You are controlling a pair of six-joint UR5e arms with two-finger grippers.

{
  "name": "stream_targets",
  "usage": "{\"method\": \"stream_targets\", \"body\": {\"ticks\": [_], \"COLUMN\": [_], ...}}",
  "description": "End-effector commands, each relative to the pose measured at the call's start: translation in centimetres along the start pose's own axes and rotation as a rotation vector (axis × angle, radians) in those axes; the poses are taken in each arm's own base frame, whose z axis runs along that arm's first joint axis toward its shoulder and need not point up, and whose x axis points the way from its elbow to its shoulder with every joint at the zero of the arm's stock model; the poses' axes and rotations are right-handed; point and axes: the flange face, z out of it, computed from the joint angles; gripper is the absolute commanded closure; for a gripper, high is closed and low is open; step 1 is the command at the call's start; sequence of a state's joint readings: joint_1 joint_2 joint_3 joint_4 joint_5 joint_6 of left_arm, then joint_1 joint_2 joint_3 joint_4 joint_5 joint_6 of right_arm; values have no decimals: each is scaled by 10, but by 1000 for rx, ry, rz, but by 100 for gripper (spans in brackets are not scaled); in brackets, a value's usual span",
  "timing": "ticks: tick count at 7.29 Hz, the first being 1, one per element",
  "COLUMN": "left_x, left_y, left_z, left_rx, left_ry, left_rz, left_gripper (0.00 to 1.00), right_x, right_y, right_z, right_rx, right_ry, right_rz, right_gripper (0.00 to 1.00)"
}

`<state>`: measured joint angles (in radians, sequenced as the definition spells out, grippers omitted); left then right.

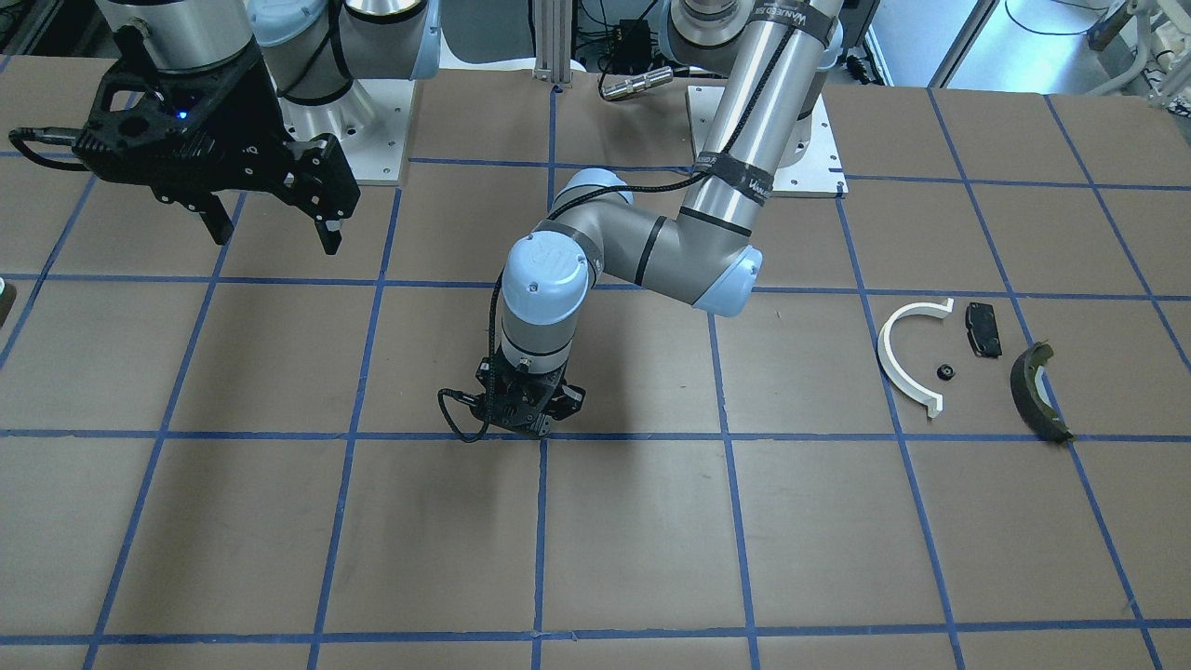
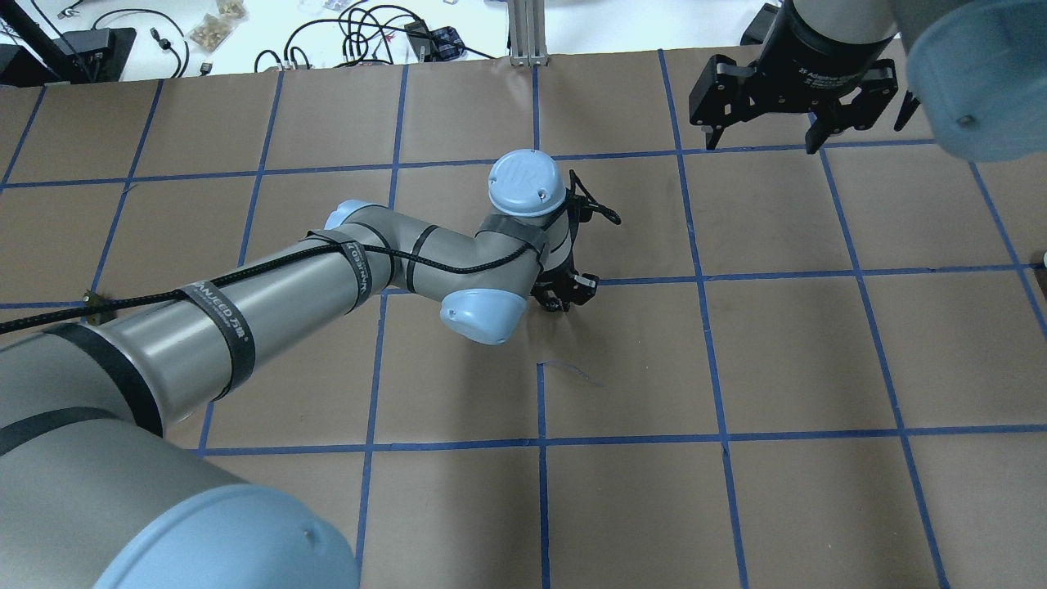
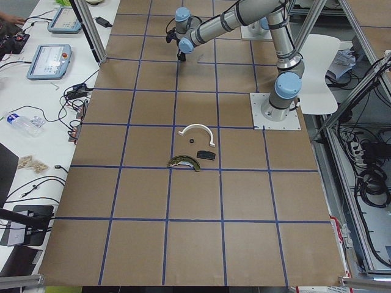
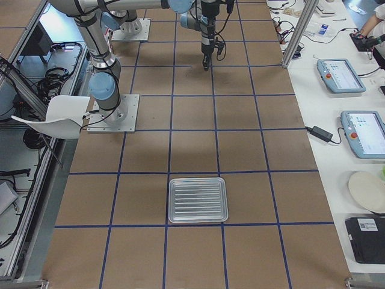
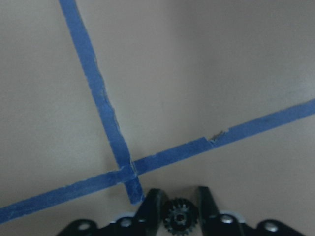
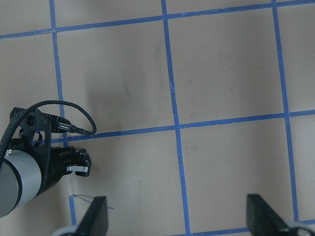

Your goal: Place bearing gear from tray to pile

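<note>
A small black toothed bearing gear (image 5: 180, 220) sits between the fingers of my left gripper (image 5: 178, 197), which is closing on it and hovers low over a blue tape crossing near the table's middle (image 1: 526, 430). The pile lies far off toward my left side: a white half-ring arc (image 1: 907, 358), a flat black pad (image 1: 983, 328), an olive curved brake-shoe piece (image 1: 1037, 391) and a tiny black part (image 1: 946, 372) inside the arc. The ribbed metal tray (image 4: 198, 199) looks empty. My right gripper (image 1: 274, 233) hangs open and high above the table, holding nothing.
Brown paper with a blue tape grid (image 2: 703, 278) covers the table. Both arm bases (image 1: 800, 158) stand at the robot's edge. Cables, tablets and a plate (image 4: 367, 191) lie on the white side bench beyond the table.
</note>
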<state>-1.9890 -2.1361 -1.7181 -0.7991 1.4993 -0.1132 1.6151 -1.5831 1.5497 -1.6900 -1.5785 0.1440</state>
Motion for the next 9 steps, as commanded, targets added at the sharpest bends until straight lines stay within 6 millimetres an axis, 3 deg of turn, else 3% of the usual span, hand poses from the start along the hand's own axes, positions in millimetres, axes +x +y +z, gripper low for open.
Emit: {"method": "stream_targets", "body": {"ticks": [1, 2, 4, 6, 7, 8, 9], "left_x": [-5, -13, -59, -158, -211, -276, -312], "left_y": [-3, -5, -14, -23, -18, -8, 5], "left_z": [-16, -23, -48, -90, -108, -124, -135], "left_rx": [6, 4, -2, -6, -12, -25, -59], "left_ry": [4, 3, -10, -18, -34, -88, -83], "left_rz": [-1, -10, -86, -183, -159, -142, -35], "left_gripper": [100, 100, 100, 100, 100, 100, 100], "right_x": [0, 0, 0, 0, 1, 1, 1], "right_y": [0, 0, 0, -1, 0, 0, 0], "right_z": [0, -1, -1, -2, -4, -4, -4], "right_rx": [-1, 2, 5, 8, 10, 11, 10], "right_ry": [0, -2, -2, -3, -1, -3, -1], "right_rz": [0, 0, 0, 2, 2, 2, 2], "right_gripper": [0, 0, 0, 0, 0, 0, 0]}}
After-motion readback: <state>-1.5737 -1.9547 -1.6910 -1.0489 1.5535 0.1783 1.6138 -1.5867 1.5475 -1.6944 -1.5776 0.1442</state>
